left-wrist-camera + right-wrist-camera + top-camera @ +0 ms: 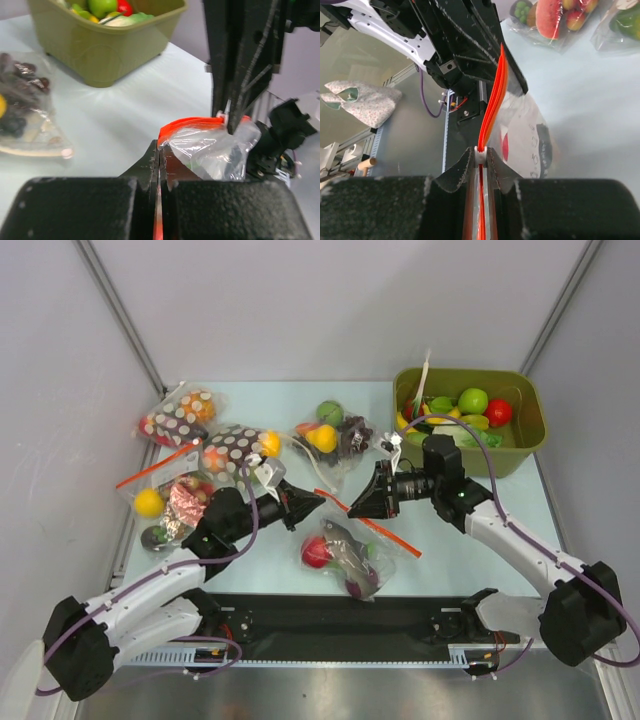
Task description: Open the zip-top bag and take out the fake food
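The zip-top bag (350, 552) hangs above the table's front centre, its red-orange zip strip (385, 532) running diagonally. Inside it I see a red ball (316, 552), a grey fish-like piece (345, 537), a purple piece (362, 585) and a bit of green (375, 551). My left gripper (316, 502) is shut on the strip's end (172, 127). My right gripper (353, 508) faces it, shut on the white zip slider (480, 156); the strip (495, 100) runs away from its jaws toward the left gripper (470, 45). The clear bag (215, 150) hangs between the two.
An olive bin (528, 445) of toy food stands at the back right. Two brown white-dotted bags (180, 415) (235, 448) lie at the back left. A clear bag holding a yellow ball (165, 505) lies at the left. Another, with a green ball (335, 430), lies at the back centre.
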Robot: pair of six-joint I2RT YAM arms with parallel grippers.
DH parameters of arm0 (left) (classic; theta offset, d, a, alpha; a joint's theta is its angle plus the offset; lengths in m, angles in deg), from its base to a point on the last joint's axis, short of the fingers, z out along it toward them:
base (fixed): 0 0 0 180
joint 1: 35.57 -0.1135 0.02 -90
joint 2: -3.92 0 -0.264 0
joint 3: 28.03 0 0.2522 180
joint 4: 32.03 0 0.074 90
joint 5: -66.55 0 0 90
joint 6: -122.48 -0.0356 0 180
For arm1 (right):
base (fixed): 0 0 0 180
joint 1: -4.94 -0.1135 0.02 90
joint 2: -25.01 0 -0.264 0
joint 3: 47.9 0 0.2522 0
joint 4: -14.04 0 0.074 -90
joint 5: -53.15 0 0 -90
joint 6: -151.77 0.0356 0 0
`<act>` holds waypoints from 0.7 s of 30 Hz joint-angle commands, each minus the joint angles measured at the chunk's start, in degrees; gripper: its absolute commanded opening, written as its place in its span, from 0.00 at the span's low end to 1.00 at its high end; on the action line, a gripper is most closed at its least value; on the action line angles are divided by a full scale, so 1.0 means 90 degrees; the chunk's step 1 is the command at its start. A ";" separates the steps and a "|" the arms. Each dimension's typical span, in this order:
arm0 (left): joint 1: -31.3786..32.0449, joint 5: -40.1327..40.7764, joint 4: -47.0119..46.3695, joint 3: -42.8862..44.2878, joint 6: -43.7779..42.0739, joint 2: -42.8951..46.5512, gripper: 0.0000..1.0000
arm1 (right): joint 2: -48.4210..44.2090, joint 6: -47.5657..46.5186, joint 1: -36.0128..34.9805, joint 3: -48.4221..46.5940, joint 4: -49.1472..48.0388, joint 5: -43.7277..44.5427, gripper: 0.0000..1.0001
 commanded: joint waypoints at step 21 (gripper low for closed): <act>-0.0157 0.4772 0.1116 0.1054 -0.0159 -0.0737 0.00 | -0.0617 -0.0759 0.0040 -0.0083 0.1802 0.1344 0.00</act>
